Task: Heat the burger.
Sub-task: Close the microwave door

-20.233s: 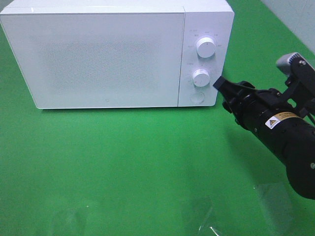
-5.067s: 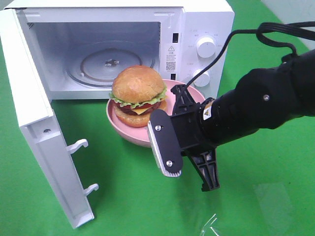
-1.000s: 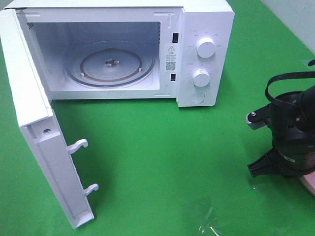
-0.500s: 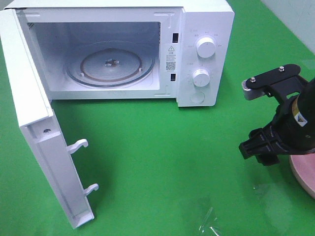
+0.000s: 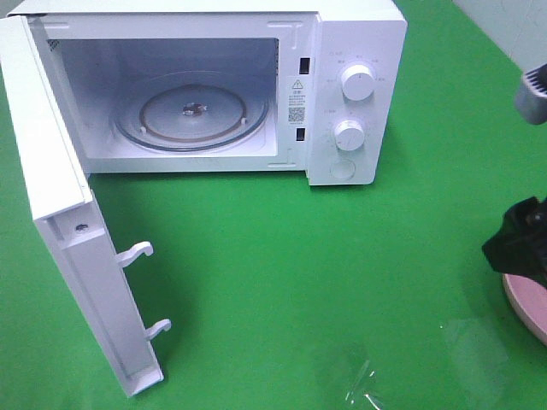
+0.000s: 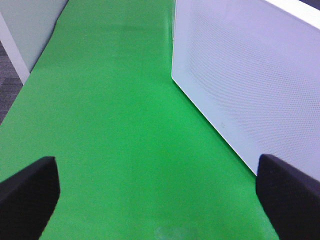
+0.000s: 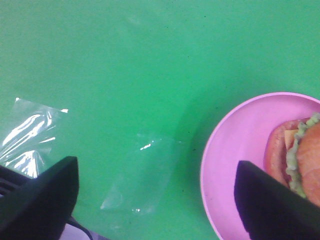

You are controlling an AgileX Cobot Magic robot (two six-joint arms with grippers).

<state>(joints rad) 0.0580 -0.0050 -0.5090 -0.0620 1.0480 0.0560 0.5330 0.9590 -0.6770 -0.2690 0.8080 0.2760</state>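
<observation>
The burger (image 7: 302,160) lies on a pink plate (image 7: 240,165) on the green mat; only its lettuce edge and part of the bun show, at the border of the right wrist view. In the high view only the plate's rim (image 5: 523,309) shows at the right edge, and the burger is out of view there. My right gripper (image 7: 155,205) is open beside the plate with nothing between its fingers; in the high view it (image 5: 523,166) sits at the right edge. The left gripper (image 6: 157,200) is open and empty over the mat.
The white microwave (image 5: 355,51) stands at the back with its door (image 5: 60,222) swung open to the left and its glass turntable (image 5: 192,115) bare. The left wrist view faces the door's outer panel (image 6: 250,75). Clear plastic scraps (image 5: 359,384) lie on the mat near the front.
My right gripper has opened and moved to the right, toward the plate. The plate with the burger stays on the mat at the right edge.
</observation>
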